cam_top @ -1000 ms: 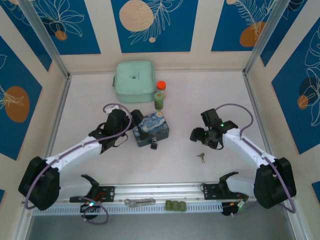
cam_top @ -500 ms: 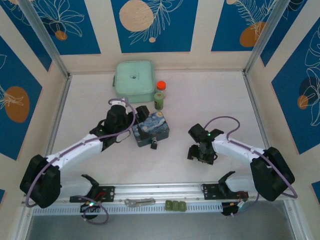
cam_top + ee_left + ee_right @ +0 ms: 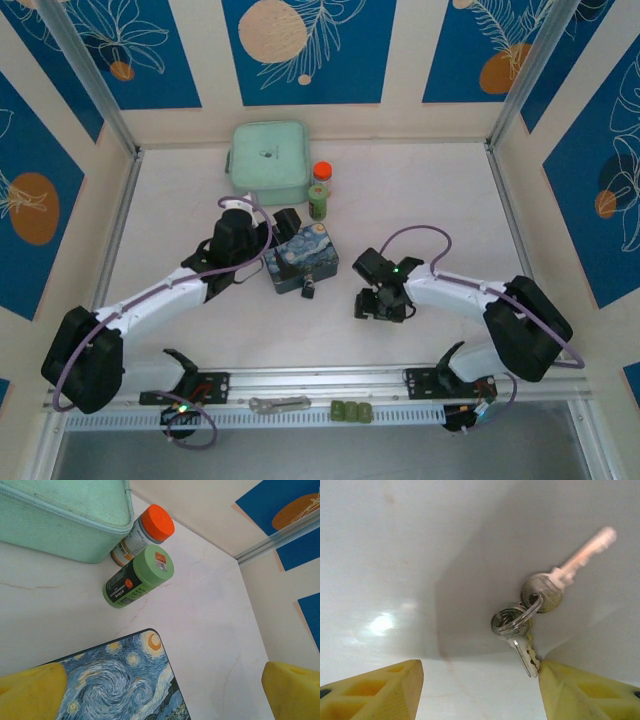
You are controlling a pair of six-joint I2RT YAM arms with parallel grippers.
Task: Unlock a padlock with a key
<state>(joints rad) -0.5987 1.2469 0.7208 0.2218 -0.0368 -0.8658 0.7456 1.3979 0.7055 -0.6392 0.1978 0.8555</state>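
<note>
Right wrist view: the key [image 3: 571, 564] goes soft at its blade tip and the teeth are unreadable. The second key [image 3: 524, 654] on the ring runs up to a finger [image 3: 590, 692], with its end unclear. Both fingers are cropped by the bottom edge.

Top view: the right hand [image 3: 381, 304] covers the key. The padlock [image 3: 310, 291] is a dark speck, its shackle too small to tell.

Left wrist view: the blue box [image 3: 120, 680] and mint case [image 3: 65, 515] are cropped by the frame. The fingers [image 3: 30, 692] of the left hand [image 3: 162, 695] are cut off at the bottom corners. The green bottle [image 3: 137, 577] label is illegible.

A tiny dark padlock [image 3: 310, 291] sits on the table [image 3: 430, 200], just in front of a blue swirly-painted box [image 3: 300, 255]. A pale silvery-pink key [image 3: 572, 562] lies flat on the table, joined by a metal ring [image 3: 510, 620] to a second, smaller key [image 3: 524, 652].
</note>
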